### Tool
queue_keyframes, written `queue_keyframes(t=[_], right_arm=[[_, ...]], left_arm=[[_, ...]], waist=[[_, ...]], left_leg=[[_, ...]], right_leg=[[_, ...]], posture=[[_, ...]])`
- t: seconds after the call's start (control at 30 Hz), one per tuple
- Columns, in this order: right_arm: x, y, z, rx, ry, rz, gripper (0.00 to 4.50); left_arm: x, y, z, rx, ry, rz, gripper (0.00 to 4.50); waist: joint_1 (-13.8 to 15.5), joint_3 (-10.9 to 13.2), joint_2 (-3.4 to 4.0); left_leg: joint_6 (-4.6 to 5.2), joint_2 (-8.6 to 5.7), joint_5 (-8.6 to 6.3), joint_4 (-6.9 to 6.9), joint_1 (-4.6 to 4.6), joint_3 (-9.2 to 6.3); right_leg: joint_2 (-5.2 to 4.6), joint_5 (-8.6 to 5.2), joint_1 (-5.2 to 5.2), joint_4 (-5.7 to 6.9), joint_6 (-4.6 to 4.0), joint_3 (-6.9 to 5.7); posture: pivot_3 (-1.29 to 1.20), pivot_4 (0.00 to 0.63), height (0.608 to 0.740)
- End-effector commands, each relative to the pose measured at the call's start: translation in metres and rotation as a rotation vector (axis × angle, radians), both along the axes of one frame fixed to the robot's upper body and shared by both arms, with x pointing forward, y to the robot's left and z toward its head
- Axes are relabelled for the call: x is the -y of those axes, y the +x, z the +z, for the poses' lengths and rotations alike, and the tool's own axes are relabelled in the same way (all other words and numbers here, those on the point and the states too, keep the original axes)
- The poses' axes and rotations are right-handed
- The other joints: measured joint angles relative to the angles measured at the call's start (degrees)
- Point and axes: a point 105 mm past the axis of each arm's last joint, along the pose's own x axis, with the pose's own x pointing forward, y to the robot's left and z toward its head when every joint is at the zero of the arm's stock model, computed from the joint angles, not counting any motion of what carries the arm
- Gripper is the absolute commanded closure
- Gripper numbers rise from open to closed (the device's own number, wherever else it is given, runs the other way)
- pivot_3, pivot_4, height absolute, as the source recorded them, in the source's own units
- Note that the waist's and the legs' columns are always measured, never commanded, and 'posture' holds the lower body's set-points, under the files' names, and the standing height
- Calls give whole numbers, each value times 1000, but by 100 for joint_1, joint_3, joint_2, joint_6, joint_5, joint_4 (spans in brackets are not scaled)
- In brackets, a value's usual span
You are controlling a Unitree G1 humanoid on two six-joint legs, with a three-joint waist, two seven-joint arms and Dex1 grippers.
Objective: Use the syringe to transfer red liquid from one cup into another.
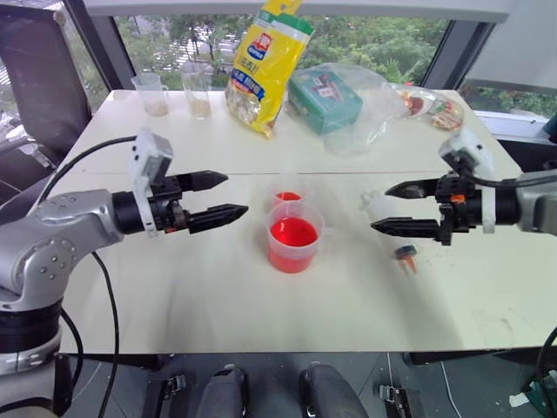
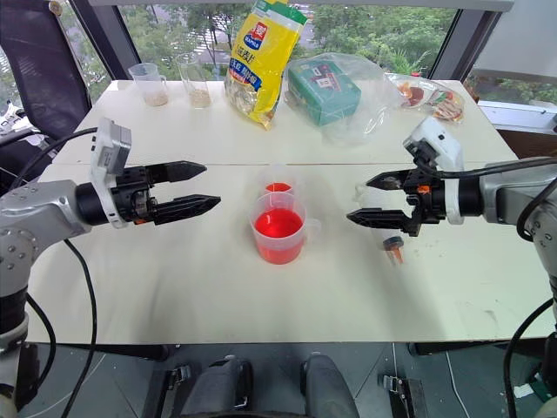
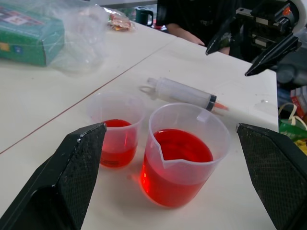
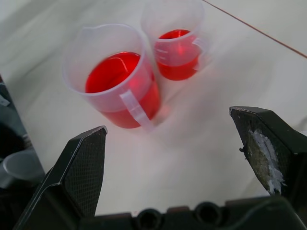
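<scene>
A large clear handled beaker [image 1: 294, 236] is sitting near the middle of the white table [image 1: 218, 296], holding bright red liquid [image 1: 293, 232]. Just behind it, nearly touching, a smaller clear cup [image 1: 288, 193] is standing upright with a shallower layer of the same red liquid. The syringe [image 3: 184, 93] is lying flat on the table to the right of the two cups, its orange-red tip pointing toward the table's near edge and its white plunger end toward the far side; nothing is gripping it.

The left gripper [image 1: 219, 197] is hovering to the left of the cups, aimed at them, with its two black fingers spread wide and holding nothing. The right gripper [image 1: 396, 207] is hovering to the right of the cups, above the syringe, its fingers likewise parted wide and empty.

Along the far edge are sitting two clear cups with brownish contents [image 1: 174, 92], a yellow snack bag [image 1: 265, 61] and a green box inside a clear plastic bag [image 1: 326, 100].
</scene>
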Motion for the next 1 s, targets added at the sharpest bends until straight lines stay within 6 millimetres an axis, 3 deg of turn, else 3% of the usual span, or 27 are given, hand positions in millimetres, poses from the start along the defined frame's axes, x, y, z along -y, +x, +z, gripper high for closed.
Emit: queue_keyframes(t=[0.03,0.7,1.0], right_arm=[[5,2,6,40,-22,-16,19],[36,26,-7,-9,-106,-207,19],[42,72,-32,-126,-188,-465,19]], left_arm=[[1,-3,8,51,-5,3,0],[11,-5,3,51,-30,-14,0],[17,0,-1,67,-18,-33,0]], waist=[[0,0,0],[-4,0,0],[-24,0,0]], left_leg=[[0,0,0,0,0,0],[0,0,0,3,2,0],[0,0,0,4,5,3]], right_leg=[[0,0,0,0,0,0],[1,0,1,1,0,1],[2,0,1,3,-1,4]], posture=[[0,150,740],[0,150,740],[0,150,740]])
